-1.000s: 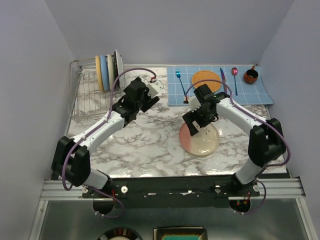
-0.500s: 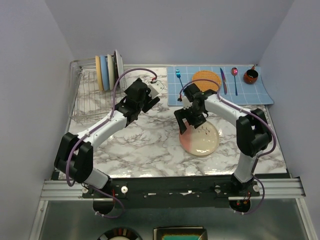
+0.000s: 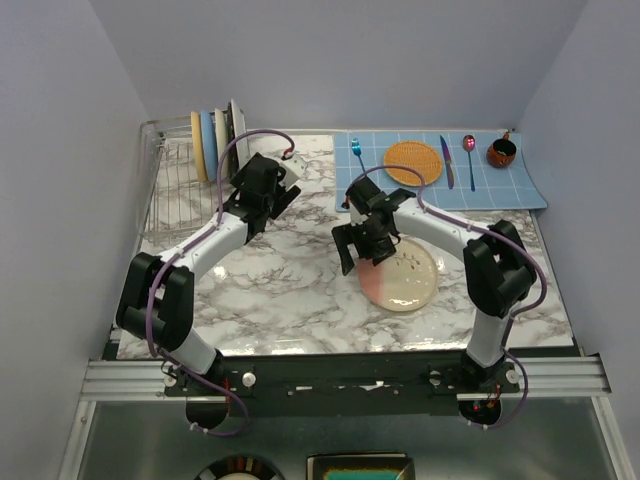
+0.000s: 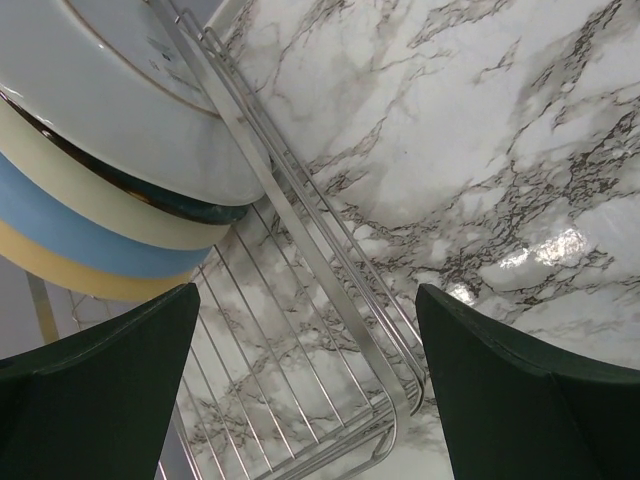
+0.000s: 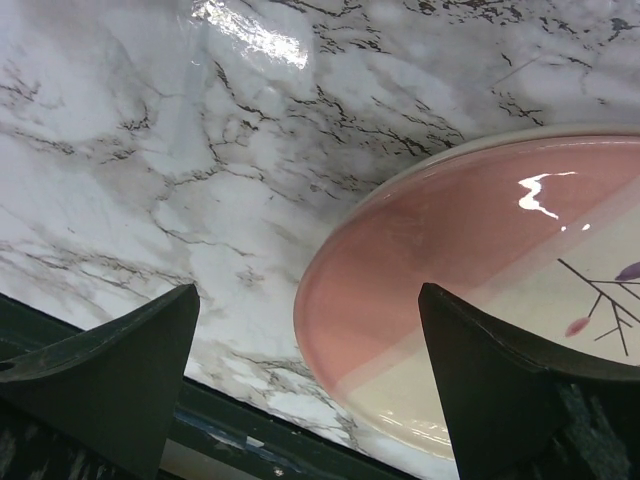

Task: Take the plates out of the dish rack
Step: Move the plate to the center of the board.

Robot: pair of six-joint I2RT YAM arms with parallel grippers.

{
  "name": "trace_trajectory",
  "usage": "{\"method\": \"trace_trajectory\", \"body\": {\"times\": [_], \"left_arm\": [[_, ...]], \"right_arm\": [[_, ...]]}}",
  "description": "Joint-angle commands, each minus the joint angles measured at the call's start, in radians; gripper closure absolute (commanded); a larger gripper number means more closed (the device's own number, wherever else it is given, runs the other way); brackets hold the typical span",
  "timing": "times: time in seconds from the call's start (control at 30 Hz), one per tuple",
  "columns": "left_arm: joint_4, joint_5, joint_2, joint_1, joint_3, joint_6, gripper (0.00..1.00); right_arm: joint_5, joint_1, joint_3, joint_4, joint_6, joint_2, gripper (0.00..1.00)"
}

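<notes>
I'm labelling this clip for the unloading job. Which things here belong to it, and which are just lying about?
Job: dish rack; plates standing in it; pink-and-cream plate lying on the marble table.
Lying about: blue mat, orange woven disc, fork, knife, spoon, small dark cup.

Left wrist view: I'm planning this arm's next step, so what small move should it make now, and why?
Probably ease the open left gripper toward the nearest pale round plate until its rim sits between the fingers. Several plates stand upright in the silver wire dish rack, while only the pink-and-cream plate lies on the marble table.
</notes>
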Motion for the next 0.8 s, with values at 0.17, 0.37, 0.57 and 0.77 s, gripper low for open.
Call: {"method": "trace_trajectory", "body": {"times": [0.17, 0.37, 0.57, 0.77], "left_arm": [[0.035, 0.03, 0.006, 0.034, -0.009, 0.012, 0.01], [0.066, 0.043, 0.015, 0.054, -0.017, 0.012, 0.01], [0.062, 0.076, -0.005, 0.06, -0.029, 0.005, 0.01], [0.072, 0.116, -0.034, 0.062, -0.071, 0.001, 0.01]], "right_arm": [[0.086, 0.067, 0.01, 0.021, 0.025, 0.017, 0.0], [0.183, 0.127, 0.062, 0.001, -0.024, 0.059, 0.0], [0.367, 0.135, 0.04, 0.018, -0.047, 0.098, 0.0], [0.494, 0.133, 0.053, 0.024, -0.061, 0.128, 0.0]]}}
